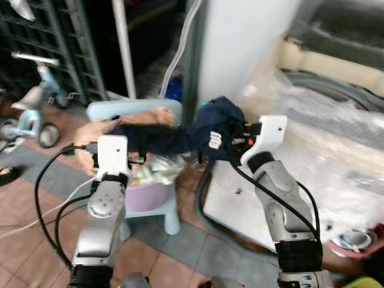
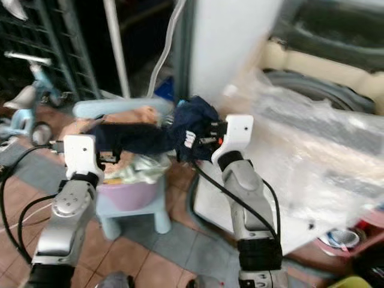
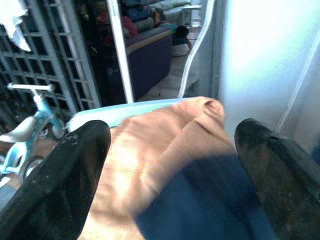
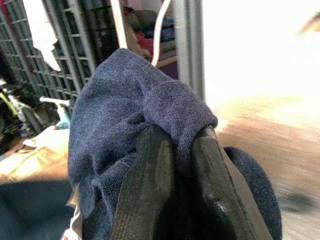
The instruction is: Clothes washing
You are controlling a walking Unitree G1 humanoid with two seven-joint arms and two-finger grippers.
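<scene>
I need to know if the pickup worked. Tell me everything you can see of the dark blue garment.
The dark blue garment looks like soft knit fabric, with a small white label showing. One bunched end is pinched between the right gripper fingers and held up beside the white washing machine. The rest stretches across to the laundry on the light blue chair, over an orange cloth.

One navy garment (image 1: 219, 123), one orange garment (image 3: 160, 145), one lilac basin (image 1: 147, 195), one child's tricycle (image 1: 33, 111).
</scene>
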